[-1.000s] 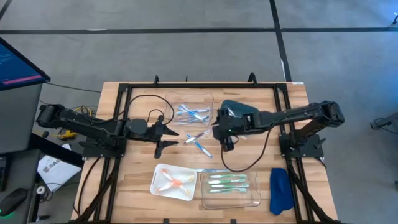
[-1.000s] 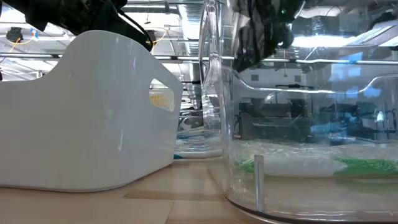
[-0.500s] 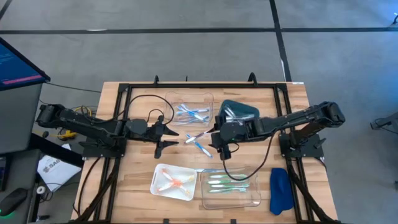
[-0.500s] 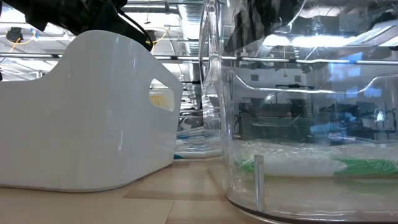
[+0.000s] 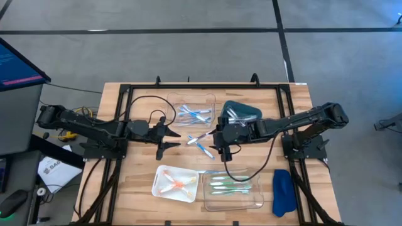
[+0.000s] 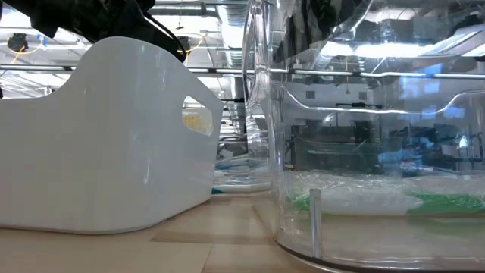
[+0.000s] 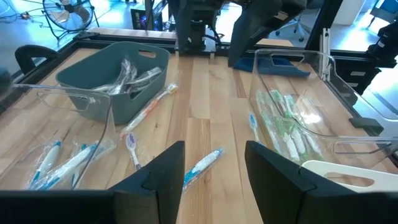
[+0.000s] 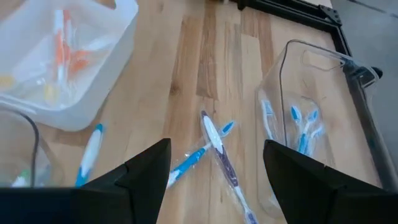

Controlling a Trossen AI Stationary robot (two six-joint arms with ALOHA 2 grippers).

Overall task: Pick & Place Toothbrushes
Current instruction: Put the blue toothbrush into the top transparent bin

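Observation:
Several loose toothbrushes [image 5: 201, 144] lie flat on the wooden table between my two grippers: blue ones [image 8: 191, 159], a purple one [image 8: 222, 159] lying across one of them, and an orange-pink one [image 7: 149, 109]. My right gripper [image 5: 217, 144] hangs open just above and to the right of them, pointing down at a slant, with nothing between its fingers [image 8: 217, 150]. My left gripper [image 5: 168, 139] waits open at their left, nearly level, also holding nothing [image 7: 214, 158].
At the far side stand a clear tray [image 5: 196, 100] with blue brushes and a teal bin [image 5: 246, 114] with wrapped ones. Near the front edge are a white tray [image 5: 161, 183] with orange brushes, a clear tray [image 5: 256, 196] with green ones, and a blue cloth [image 5: 282, 192].
My right gripper has swung from over the teal bin toward the table's near-left, to above the loose toothbrushes, rolling a little on the way, and has then stayed still. Its fingers have remained open. The toothbrushes have not moved.

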